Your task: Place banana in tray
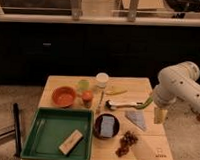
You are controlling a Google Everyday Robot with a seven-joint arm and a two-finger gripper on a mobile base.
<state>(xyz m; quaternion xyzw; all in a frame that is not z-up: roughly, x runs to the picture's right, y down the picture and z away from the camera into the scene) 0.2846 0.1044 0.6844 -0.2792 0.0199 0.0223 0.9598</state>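
The banana (pixel 115 91) is small, slim and yellow and lies on the wooden table's far middle, right of a white cup. The green tray (pixel 43 137) sits at the table's front left and holds a tan wooden block (pixel 71 142). My gripper (pixel 159 115) hangs from the white arm (pixel 181 85) at the table's right edge. It is well right of and nearer than the banana, and far from the tray. It does not touch the banana.
An orange bowl (pixel 64 96), a green cup (pixel 83 85), a white cup (pixel 101 79) and an orange item (pixel 87 96) stand behind the tray. A white utensil with a green handle (pixel 125 103), a dark bowl (pixel 106 126), a grey cloth (pixel 136 119) and a brown cluster (pixel 126 142) lie mid-right.
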